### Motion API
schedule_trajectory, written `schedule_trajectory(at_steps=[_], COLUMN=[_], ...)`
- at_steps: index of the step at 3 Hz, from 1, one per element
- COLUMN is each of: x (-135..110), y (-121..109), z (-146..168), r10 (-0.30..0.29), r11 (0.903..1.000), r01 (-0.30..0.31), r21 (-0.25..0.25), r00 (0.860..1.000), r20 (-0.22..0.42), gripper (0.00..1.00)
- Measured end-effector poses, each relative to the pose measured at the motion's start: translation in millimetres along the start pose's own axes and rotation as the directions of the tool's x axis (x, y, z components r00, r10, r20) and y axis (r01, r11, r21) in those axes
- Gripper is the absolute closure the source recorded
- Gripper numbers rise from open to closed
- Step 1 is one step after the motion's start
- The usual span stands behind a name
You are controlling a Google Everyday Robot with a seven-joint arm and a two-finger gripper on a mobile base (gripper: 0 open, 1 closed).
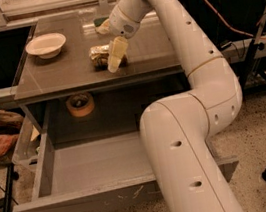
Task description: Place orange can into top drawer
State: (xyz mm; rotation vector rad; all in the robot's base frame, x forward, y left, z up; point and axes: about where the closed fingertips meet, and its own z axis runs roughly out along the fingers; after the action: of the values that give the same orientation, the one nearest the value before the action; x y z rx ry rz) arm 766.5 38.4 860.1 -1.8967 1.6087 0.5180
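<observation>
While the top drawer (97,164) stood pulled out in front, the orange can (99,56) lay on its side on the table (56,74) above, the gripper (113,58) down at its right end; the claw was open, not closed on it. A good lift probably needed a square hold across the can before clearing the table edge.
</observation>
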Motion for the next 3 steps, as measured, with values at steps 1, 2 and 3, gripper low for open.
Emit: schedule_trajectory(at_steps=[1, 2, 3], x=[1.9, 2.9, 3.5], y=[1.2, 1.7, 2.1], z=[5.3, 8.2, 9.7], r10=[0.006, 0.009, 0.011], r11=[0.9999, 0.9998, 0.9997], r01=[-0.006, -0.009, -0.011], r21=[-0.012, -0.019, -0.022], r00=[1.000, 1.000, 1.000], r20=[-0.002, -0.003, -0.004], gripper=[0.00, 0.00, 0.00])
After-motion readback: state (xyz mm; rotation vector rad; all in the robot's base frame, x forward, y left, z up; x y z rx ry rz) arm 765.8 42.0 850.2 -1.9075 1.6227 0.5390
